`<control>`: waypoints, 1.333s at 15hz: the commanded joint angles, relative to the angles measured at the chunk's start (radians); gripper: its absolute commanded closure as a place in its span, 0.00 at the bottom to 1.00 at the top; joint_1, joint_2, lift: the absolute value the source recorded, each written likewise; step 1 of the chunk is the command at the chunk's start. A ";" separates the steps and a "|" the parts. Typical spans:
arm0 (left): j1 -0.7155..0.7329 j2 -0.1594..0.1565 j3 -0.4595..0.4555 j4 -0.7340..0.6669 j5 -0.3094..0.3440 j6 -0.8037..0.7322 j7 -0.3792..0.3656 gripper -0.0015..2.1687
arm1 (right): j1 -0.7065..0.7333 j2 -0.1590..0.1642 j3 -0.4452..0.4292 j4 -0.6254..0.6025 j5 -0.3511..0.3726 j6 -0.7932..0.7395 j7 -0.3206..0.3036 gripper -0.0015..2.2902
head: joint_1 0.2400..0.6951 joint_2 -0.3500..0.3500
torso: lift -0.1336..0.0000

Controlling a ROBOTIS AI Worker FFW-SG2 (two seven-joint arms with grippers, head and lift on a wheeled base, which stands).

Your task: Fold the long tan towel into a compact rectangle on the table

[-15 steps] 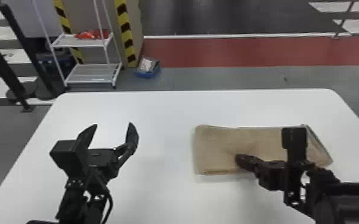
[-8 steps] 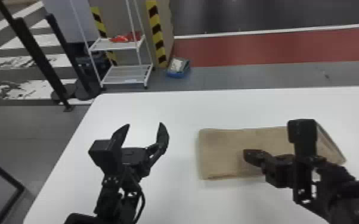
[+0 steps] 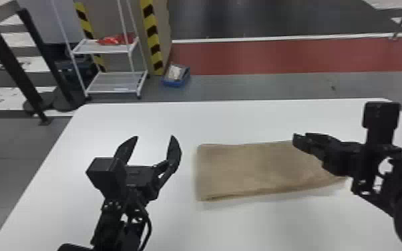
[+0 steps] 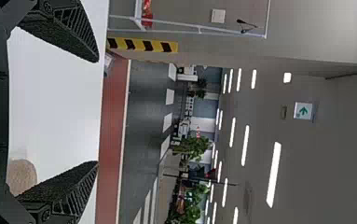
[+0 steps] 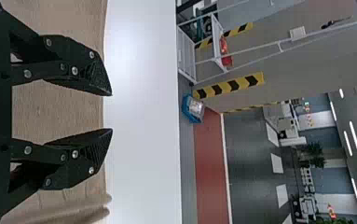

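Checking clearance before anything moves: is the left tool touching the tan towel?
Apart: the head view shows a strip of white table between the left tool and the towel.

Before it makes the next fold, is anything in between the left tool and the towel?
Nothing visible stands between the left tool and the tan towel on the white table. The right tool is over the towel's right part.

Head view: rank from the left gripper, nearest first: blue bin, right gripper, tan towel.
1. Tan towel: just to its right, on the table.
2. Right gripper: farther right, at the towel's right part.
3. Blue bin: floor beyond the table.
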 commanded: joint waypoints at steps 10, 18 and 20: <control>-0.153 -0.011 -0.195 0.199 0.020 0.071 -0.024 0.72 | -0.071 -0.089 -0.139 0.283 0.024 -0.188 -0.013 0.04 | 1.00 0.17 | 0.08; -0.179 -0.012 -0.185 0.245 0.035 0.178 -0.154 0.91 | -0.173 -0.089 -0.104 0.421 0.032 -0.203 0.007 0.04 | 1.00 0.13 | 0.08; -0.186 -0.011 -0.180 0.254 0.033 0.202 -0.163 0.91 | -0.199 -0.089 -0.076 0.458 0.037 -0.203 0.015 0.04 | 1.00 0.14 | 0.08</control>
